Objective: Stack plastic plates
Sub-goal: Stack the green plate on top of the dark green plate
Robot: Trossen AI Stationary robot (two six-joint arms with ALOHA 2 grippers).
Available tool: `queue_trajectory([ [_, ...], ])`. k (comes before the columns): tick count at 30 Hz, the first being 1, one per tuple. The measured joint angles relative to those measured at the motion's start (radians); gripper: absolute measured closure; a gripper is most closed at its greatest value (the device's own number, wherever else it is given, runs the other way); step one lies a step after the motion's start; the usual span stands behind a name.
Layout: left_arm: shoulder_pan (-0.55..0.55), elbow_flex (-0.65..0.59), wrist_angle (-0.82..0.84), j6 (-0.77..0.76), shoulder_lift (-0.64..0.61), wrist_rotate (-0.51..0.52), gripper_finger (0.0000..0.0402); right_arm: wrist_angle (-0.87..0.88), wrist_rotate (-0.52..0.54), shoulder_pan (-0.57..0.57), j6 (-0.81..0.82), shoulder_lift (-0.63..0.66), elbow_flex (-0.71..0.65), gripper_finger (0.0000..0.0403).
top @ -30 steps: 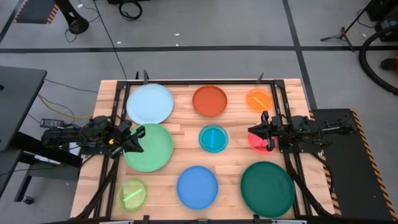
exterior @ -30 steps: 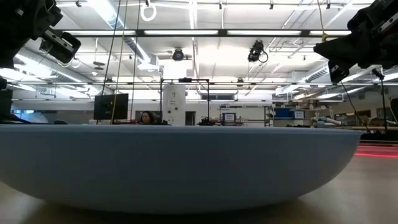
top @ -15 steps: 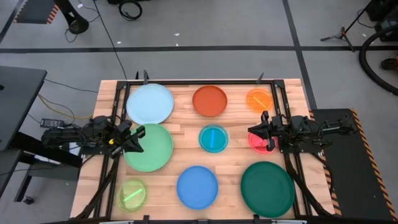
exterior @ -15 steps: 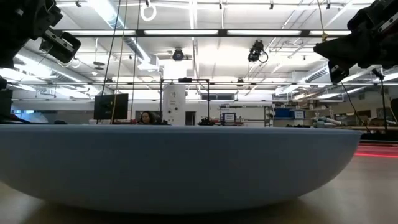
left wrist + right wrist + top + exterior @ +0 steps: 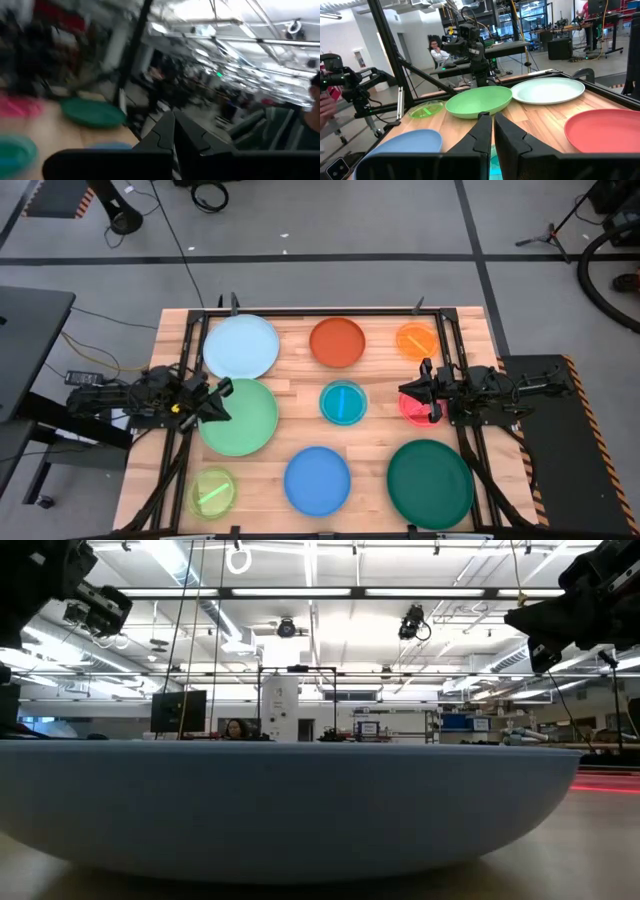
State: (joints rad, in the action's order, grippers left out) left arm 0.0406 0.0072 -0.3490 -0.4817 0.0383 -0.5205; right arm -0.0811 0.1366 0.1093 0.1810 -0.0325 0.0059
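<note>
High view: nine plates spread singly over the wooden table (image 5: 300, 385): pale blue plate (image 5: 241, 346), red-orange plate (image 5: 337, 342), small orange plate (image 5: 416, 340) along the far row; light green plate (image 5: 245, 420), teal plate (image 5: 343, 402), pink plate (image 5: 413, 409) across the middle; lime plate (image 5: 212, 492), blue plate (image 5: 317, 479), dark green plate (image 5: 430, 483) nearest. Left gripper (image 5: 222, 398) pressed together over the light green plate's edge. Right gripper (image 5: 411, 388) pressed together over the pink plate.

Low view: blue plate's rim filling the foreground.

Wrist views: fingers closed, holding nothing.
</note>
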Motion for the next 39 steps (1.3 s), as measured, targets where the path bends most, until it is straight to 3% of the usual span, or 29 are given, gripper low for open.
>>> queue_trajectory([
  [8, 0.0, 0.0, -0.108, 0.033, 0.0, 0.05, 0.039, 0.0, 0.0, 0.0, 0.0, 0.0, 0.0, 0.0373],
  [13, -0.014, 0.0, -0.123, 0.131, 0.023, 0.152, 0.039, 0.0, 0.0, 0.0, 0.0, 0.0, 0.0, 0.0373],
  [15, -0.043, 0.0, -0.167, 0.154, 0.06, 0.24, 0.039, 0.0, 0.0, 0.0, 0.0, 0.0, 0.0, 0.0373],
  [22, -0.229, 0.006, -0.431, 0.283, 0.335, 0.449, 0.039, 0.0, 0.0, 0.0, 0.0, 0.0, 0.0, 0.0373],
  [28, -0.371, 0.169, -0.446, 0.383, 0.645, 0.611, 0.039, 0.0, 0.0, 0.0, 0.0, 0.0, 0.0, 0.0373],
  [32, -0.414, 0.349, -0.291, 0.423, 0.818, 0.685, 0.0381, 0.0, 0.0, 0.0, 0.0, 0.0, 0.0, 0.0373],
  [39, -0.427, 0.635, 0.292, 0.263, 0.984, 0.892, 0.0309, 0.0, 0.0, 0.0, 0.0, 0.0, 0.0, 0.0373],
])
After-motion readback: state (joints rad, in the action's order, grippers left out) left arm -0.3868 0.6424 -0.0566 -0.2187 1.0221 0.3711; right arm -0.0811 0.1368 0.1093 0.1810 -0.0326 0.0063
